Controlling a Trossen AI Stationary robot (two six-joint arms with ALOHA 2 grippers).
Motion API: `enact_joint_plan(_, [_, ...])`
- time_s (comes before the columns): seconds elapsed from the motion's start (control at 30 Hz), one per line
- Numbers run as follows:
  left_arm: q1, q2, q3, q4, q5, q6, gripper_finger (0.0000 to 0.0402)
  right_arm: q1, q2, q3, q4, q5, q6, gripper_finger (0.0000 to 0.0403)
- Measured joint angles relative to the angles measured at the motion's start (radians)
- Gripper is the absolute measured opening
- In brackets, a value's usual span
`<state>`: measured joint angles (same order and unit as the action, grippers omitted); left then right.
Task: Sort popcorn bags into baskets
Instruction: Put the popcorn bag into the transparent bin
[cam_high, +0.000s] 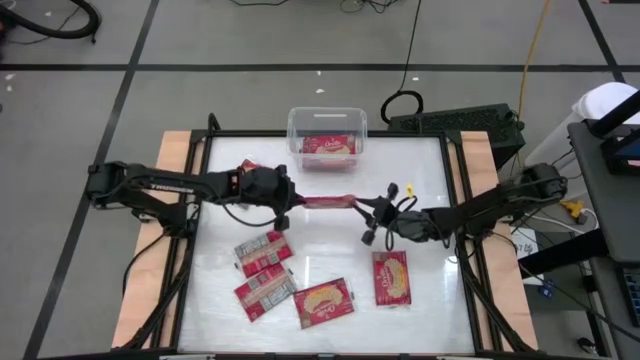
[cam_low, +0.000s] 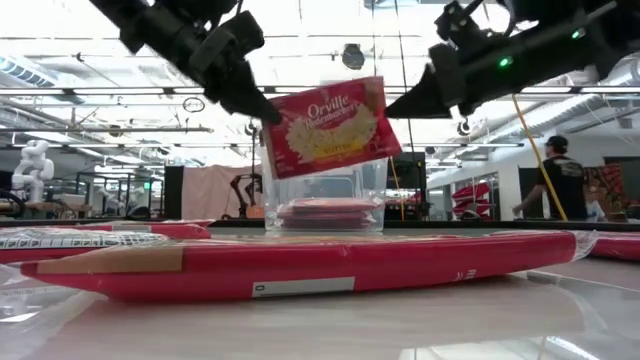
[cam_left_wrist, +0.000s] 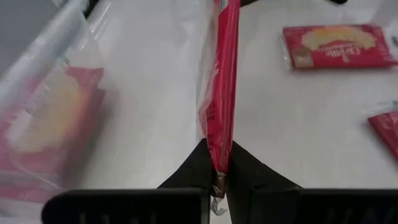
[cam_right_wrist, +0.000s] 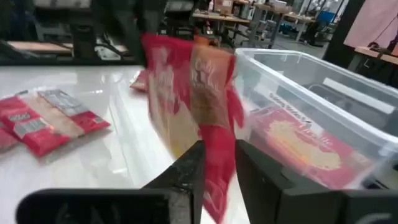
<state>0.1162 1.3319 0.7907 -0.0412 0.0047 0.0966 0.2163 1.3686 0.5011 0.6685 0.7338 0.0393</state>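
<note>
One popcorn bag (cam_high: 325, 201) hangs on edge in the air between my two grippers, just in front of the clear basket (cam_high: 292, 120). Its popcorn picture (cam_low: 325, 122) faces the near side. My left gripper (cam_high: 290, 203) is shut on its left end and my right gripper (cam_high: 362, 205) is closing on its right end. Inside the basket another popcorn bag (cam_high: 328, 146) lies flat. Several more bags lie flat on the white table, among them one (cam_high: 262, 250) near the left and one (cam_high: 391, 277) near the right. My left gripper pinches the bag's left short end (cam_left_wrist: 219, 155) between its two fingers (cam_left_wrist: 193, 174), coming down at a slant from the table's left and along the bag. The bag stands on edge, clear of the table. My right gripper has the bag's right short end (cam_right_wrist: 214, 180) between its two fingers (cam_right_wrist: 189, 171), coming level from the table's right. The bag is lifted clear and a little tilted.
Two more bags (cam_high: 265, 292) (cam_high: 324, 302) lie near the front edge, and one (cam_high: 247, 165) lies at the far left under my left arm. A black cable lies behind the table and a keyboard (cam_high: 450, 122) to the right of it. A person (cam_low: 560, 175) stands far off in the room.
</note>
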Motion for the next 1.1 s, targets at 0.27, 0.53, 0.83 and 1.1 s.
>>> enact_joint_plan(0.27, [0.119,0.004,0.355,-0.365,-0.009,0.122,0.0022,0.064,-0.142,0.0,-0.267,-0.002,0.132,0.0064])
enact_joint_plan(0.53, [0.389,0.027,0.596,-0.446,0.122,0.215,0.0021,0.119,-0.124,0.0,-0.263,-0.003,0.139,0.0063])
enact_joint_plan(0.83, [0.61,0.223,0.642,-0.399,0.396,0.233,0.0024,0.128,-0.088,0.0,-0.249,-0.006,0.18,0.0063])
enact_joint_plan(1.1, [0.647,0.415,0.642,-0.396,0.485,0.22,0.0025,0.139,-0.076,0.0,-0.255,-0.006,0.185,0.0063])
